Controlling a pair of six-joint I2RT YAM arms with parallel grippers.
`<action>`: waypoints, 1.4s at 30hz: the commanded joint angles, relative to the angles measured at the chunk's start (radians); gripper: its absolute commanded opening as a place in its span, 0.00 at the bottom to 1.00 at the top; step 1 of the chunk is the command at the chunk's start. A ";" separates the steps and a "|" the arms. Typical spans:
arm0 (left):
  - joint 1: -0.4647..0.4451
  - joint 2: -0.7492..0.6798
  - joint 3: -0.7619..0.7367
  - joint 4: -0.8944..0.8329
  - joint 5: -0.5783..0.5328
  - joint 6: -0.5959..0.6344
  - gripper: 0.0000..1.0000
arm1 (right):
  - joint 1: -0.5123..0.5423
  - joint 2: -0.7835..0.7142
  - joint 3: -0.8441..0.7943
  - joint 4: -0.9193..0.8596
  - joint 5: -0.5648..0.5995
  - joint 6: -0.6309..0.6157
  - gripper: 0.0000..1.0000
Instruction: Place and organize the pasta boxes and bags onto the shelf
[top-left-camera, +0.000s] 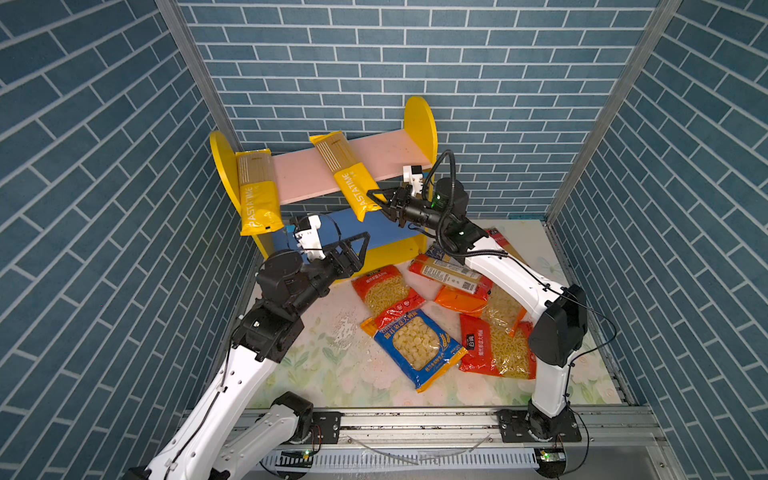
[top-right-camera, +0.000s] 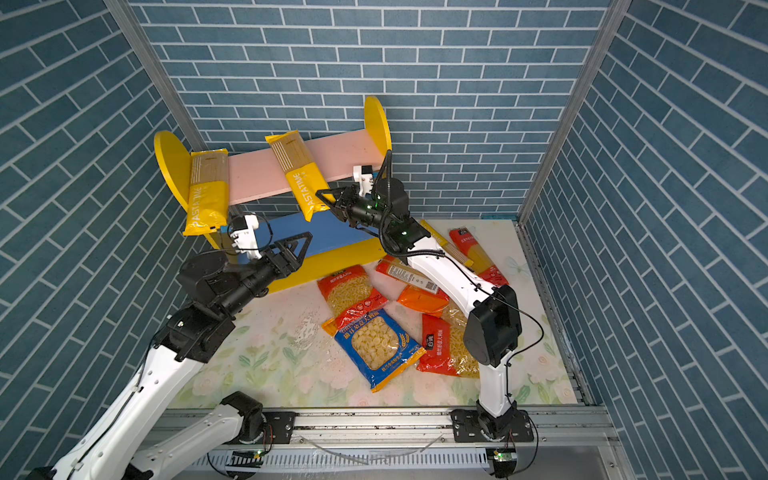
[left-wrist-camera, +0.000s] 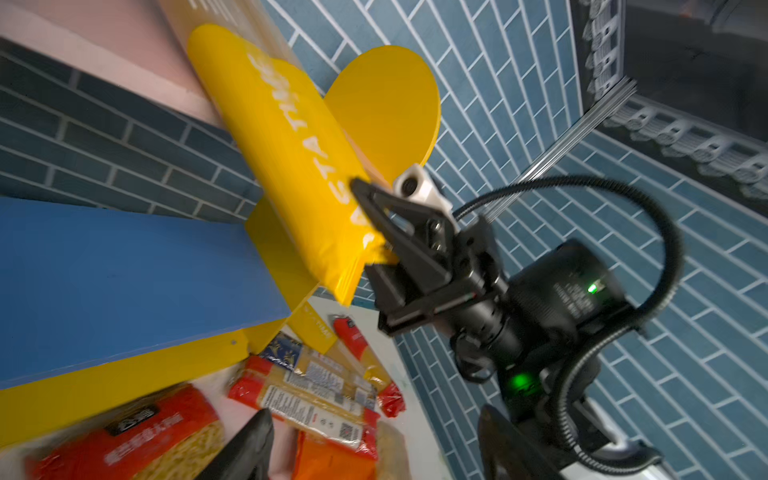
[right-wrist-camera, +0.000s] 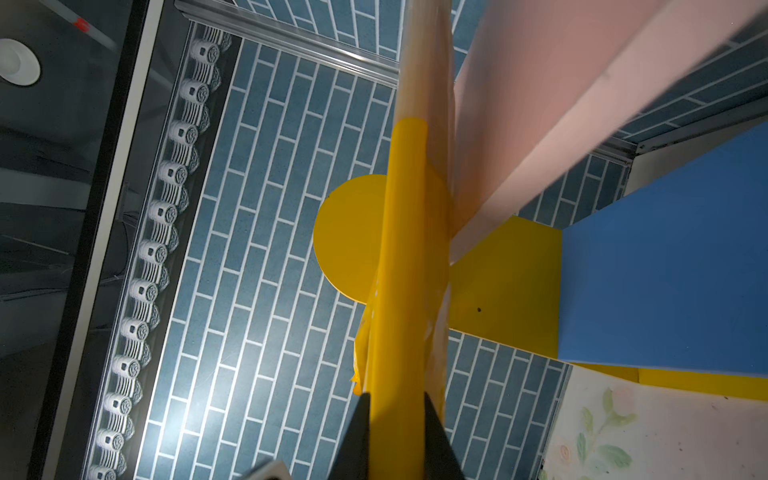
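Right gripper (top-left-camera: 372, 198) clamped on middle yellow spaghetti pack (top-left-camera: 340, 166) overhanging pink upper board (top-left-camera: 305, 172); next, likely: push deeper, straighten, release. Left gripper (top-left-camera: 360, 248) spread, empty.

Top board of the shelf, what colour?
Plain pink. The upper board shows best in a top view.

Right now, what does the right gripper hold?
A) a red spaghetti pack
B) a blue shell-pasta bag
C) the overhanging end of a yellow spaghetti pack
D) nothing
C: the right gripper is shut on the front end of the yellow spaghetti pack, which lies tilted across the shelf's pink board.
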 joint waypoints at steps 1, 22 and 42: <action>-0.080 -0.058 -0.102 -0.120 -0.207 0.113 0.76 | 0.046 0.036 0.179 0.060 0.033 -0.019 0.00; -0.131 -0.335 -0.456 -0.324 -0.363 -0.022 0.74 | 0.258 0.348 0.656 -0.204 0.468 -0.017 0.00; -0.132 -0.304 -0.513 -0.270 -0.334 -0.062 0.73 | 0.301 0.471 0.834 -0.211 0.501 -0.078 0.00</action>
